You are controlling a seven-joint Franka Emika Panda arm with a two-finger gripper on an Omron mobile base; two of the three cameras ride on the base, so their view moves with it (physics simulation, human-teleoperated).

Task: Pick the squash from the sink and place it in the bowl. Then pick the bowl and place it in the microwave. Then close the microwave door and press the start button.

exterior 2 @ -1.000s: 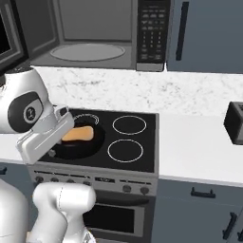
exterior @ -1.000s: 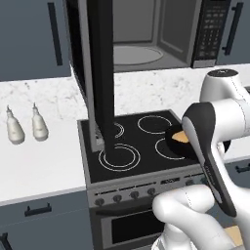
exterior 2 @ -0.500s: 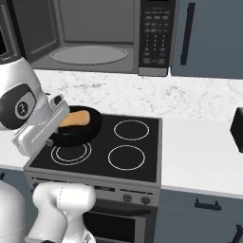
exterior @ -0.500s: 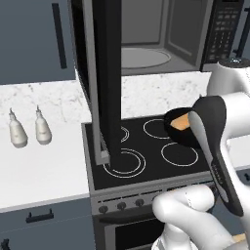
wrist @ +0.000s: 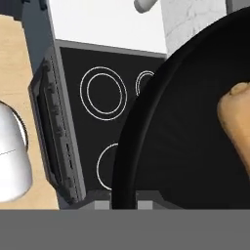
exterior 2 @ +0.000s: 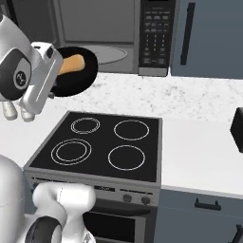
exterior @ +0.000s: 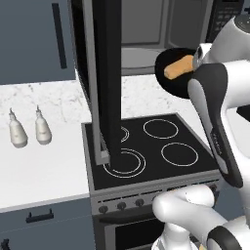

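Observation:
The black bowl (exterior: 172, 77) hangs in the air above the stove, level with the open microwave (exterior 2: 153, 38). The orange-tan squash (exterior: 179, 67) lies inside it. My gripper (wrist: 124, 204) is shut on the bowl's near rim, which runs between the two fingertips in the hand view. From the right, the bowl (exterior 2: 78, 76) with the squash (exterior 2: 71, 64) hangs just in front of the grey cavity. The hand view shows the bowl (wrist: 180, 141) and the squash (wrist: 237, 124) close up. The microwave door (exterior: 106, 73) stands swung open on the left. The sink is out of view.
A black four-burner cooktop (exterior: 146, 146) lies below the bowl, with oven knobs along its front. Two small white bottles (exterior: 17, 132) stand on the marble counter to the left. A dark box (exterior 2: 237, 129) sits at the counter's right edge.
The bowl with the squash has risen from just above the burners to the height of the microwave opening. Both base views have shifted and moved closer to the stove.

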